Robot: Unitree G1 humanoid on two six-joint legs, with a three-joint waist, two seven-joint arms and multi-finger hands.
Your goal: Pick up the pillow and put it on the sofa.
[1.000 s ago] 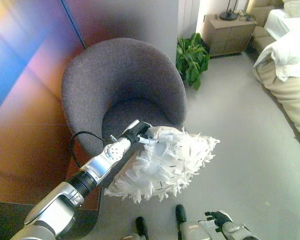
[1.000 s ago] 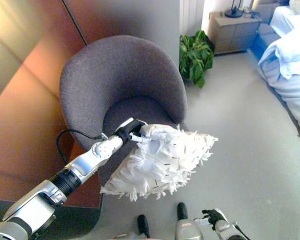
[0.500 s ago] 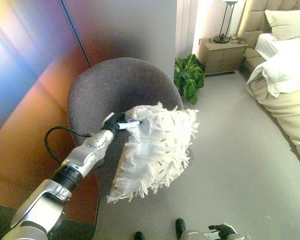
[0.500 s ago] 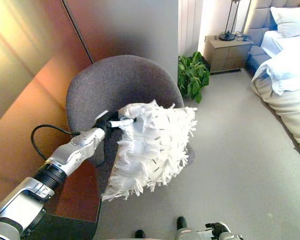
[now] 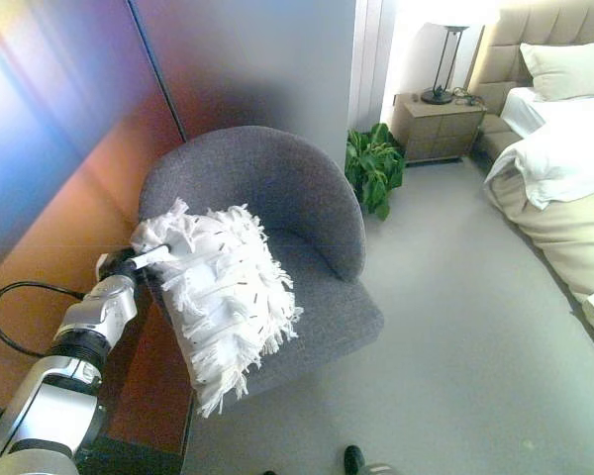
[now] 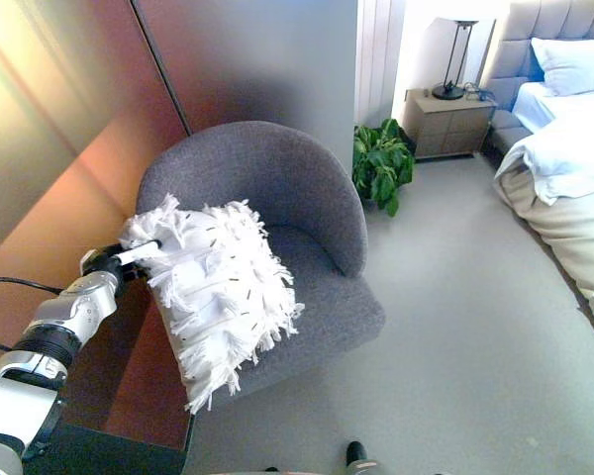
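Observation:
A white fringed pillow hangs from my left hand, which pinches its upper left corner. The pillow is held over the left side of a grey tub armchair, in front of its left arm and seat. The same shows in the right eye view, with the pillow, my left hand and the armchair. My right hand shows in no view. I cannot tell whether the pillow's lower edge touches the seat.
A brown panel wall stands close on the left behind my arm. A potted plant and a nightstand with a lamp stand beyond the armchair. A bed with white bedding fills the right side. Grey floor lies between.
The camera has tilted up and shifted. My left arm has swung left with the pillow, from over the seat's middle to the chair's left side. My right hand has left the view.

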